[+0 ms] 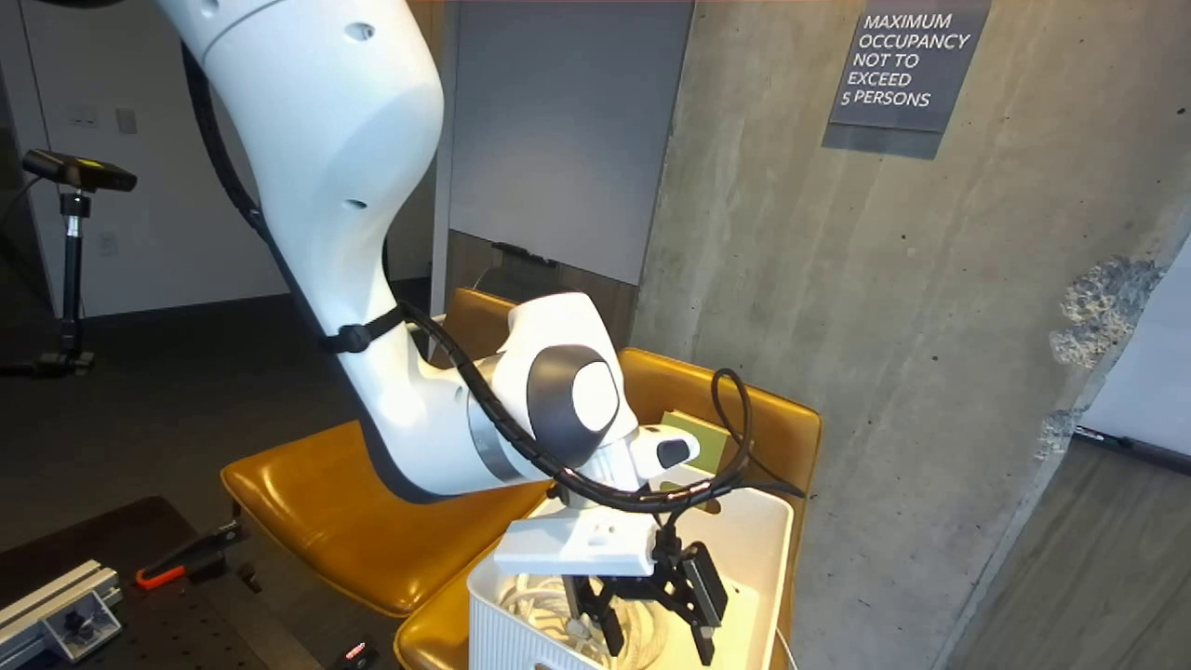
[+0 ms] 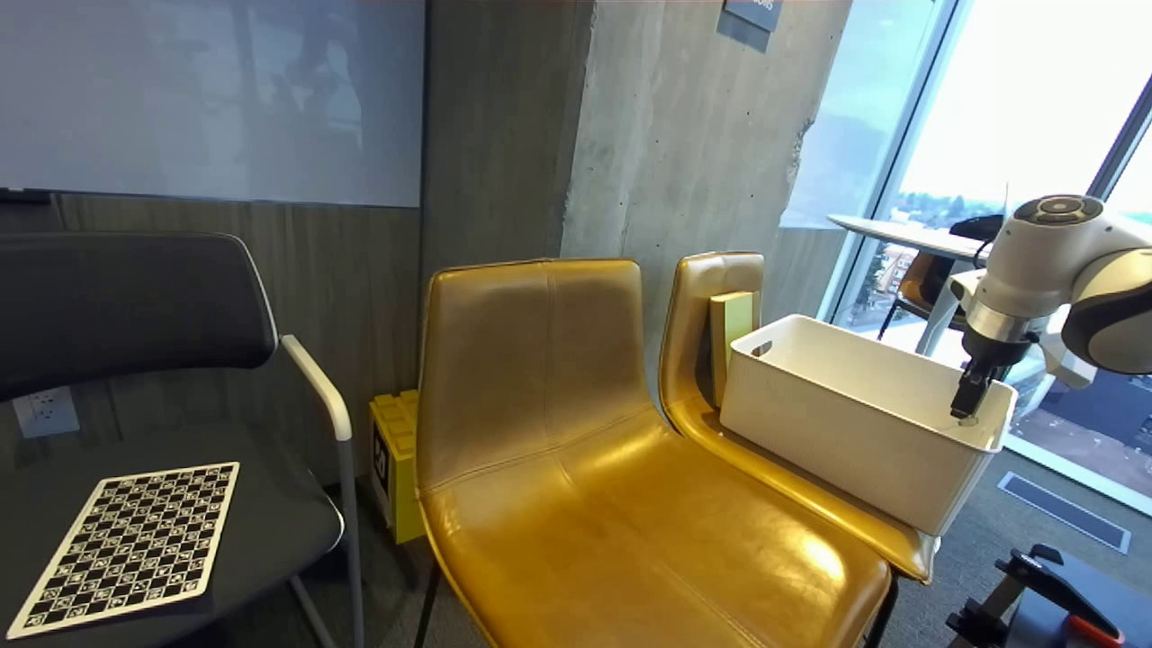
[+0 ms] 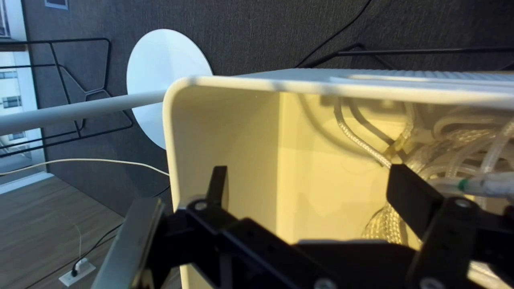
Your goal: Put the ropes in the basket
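Found Robotiq gripper (image 1: 660,649) spread wide, holding nothing, with tips inside one end of the white basket (image 2: 828,432). Found pale ropes (image 3: 358,141), partly braided, loosely coiled on the floor of that same basket end; judge light, limp and hard to damage, best pinched across several bunched strands rather than by one loose loop. Noted mustard-yellow leather chair (image 2: 691,333) beneath the basket and concrete wall (image 1: 893,372) beyond.

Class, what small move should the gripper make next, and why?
Probably lift the gripper straight up, clear of the white basket: the jaws stand wide apart, gripping no rope, and the ropes in view already lie inside, so placing looks done.
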